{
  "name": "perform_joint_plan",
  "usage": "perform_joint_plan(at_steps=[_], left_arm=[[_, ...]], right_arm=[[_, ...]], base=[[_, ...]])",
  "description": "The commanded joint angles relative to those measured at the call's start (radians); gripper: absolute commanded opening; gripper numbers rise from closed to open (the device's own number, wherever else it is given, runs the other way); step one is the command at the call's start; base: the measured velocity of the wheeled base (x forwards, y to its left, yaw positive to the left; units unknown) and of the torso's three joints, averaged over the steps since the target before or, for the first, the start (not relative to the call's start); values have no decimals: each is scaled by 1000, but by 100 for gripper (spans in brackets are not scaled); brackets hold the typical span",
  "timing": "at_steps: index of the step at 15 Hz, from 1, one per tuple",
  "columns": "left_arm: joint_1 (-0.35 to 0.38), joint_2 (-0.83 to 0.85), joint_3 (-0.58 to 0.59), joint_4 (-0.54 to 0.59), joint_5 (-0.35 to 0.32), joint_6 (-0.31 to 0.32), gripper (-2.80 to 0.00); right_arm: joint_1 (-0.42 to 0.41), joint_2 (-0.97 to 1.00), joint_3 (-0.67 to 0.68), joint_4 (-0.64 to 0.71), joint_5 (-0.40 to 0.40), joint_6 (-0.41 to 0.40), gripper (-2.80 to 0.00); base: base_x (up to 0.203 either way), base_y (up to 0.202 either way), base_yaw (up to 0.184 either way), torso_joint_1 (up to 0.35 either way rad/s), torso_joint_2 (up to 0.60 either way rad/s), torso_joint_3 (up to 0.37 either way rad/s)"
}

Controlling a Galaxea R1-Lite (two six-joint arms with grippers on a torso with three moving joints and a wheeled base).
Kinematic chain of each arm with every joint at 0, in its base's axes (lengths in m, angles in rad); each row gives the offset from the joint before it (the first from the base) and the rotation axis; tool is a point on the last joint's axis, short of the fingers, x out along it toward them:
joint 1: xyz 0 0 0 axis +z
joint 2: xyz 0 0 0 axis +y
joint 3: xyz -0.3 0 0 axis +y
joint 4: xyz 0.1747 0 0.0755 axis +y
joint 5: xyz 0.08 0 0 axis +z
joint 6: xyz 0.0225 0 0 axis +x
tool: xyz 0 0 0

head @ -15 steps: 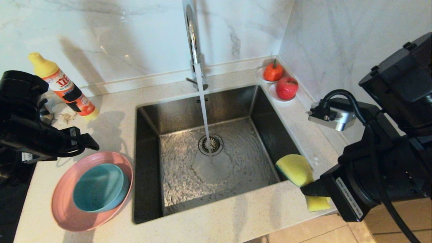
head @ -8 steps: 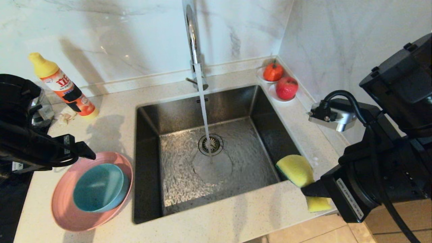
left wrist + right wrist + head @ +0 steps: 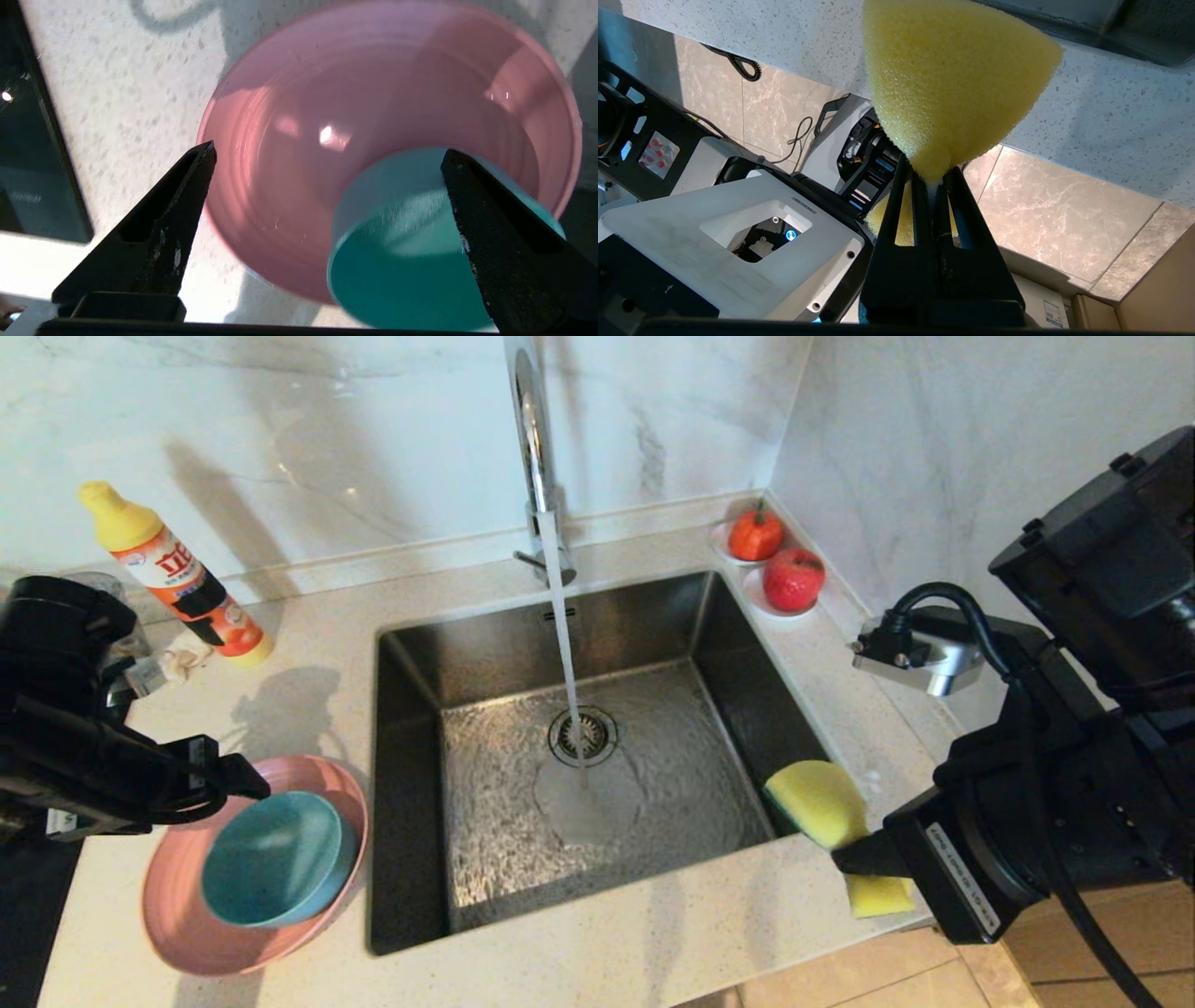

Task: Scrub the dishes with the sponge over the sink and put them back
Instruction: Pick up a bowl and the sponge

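Your left end effector (image 3: 327, 154) hangs with its jaws wide apart over the bowl (image 3: 278, 856) nested in the plate (image 3: 177, 919) on the counter (image 3: 308, 625), probably to pick up a dish. Your right end effector (image 3: 851, 859) is clamped on the sponge (image 3: 822, 803) at the sink (image 3: 411, 709) edge, ready for scrubbing.

From my seat, I can read little. The detergent bottle (image 3: 177, 581) carries a white label with large red Chinese characters (I cannot make them out). A white sticker (image 3: 964, 878) on the right arm bears small print, too fine to read.
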Motion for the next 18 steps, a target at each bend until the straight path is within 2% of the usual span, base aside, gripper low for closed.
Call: perform_joint_plan(at_steps=[1,5,7,10,14,18], left_arm=[[0,37,4,-9,0,-2,0],[0,45,-11,-15,0,-4,0],[2,26,-52,-51,-6,-24,0],[1,-33,-72,-38,-5,-32,0],[1,-103,-125,120,-6,-24,0],[2,-132,-61,166,-1,15,0]], right_arm=[[0,5,-2,4,-1,2,-280],[-1,-1,3,4,-1,2,-280],[-1,-2,11,4,-1,2,-280],[-1,-9,12,6,-1,2,-280],[-7,-16,17,7,-1,2,-280],[-7,-20,15,23,-1,2,-280]], base=[[0,0,0,0,0,0],[0,0,0,0,0,0],[0,0,0,0,0,0],[0,0,0,0,0,0],[0,0,0,0,0,0],[0,0,0,0,0,0]])
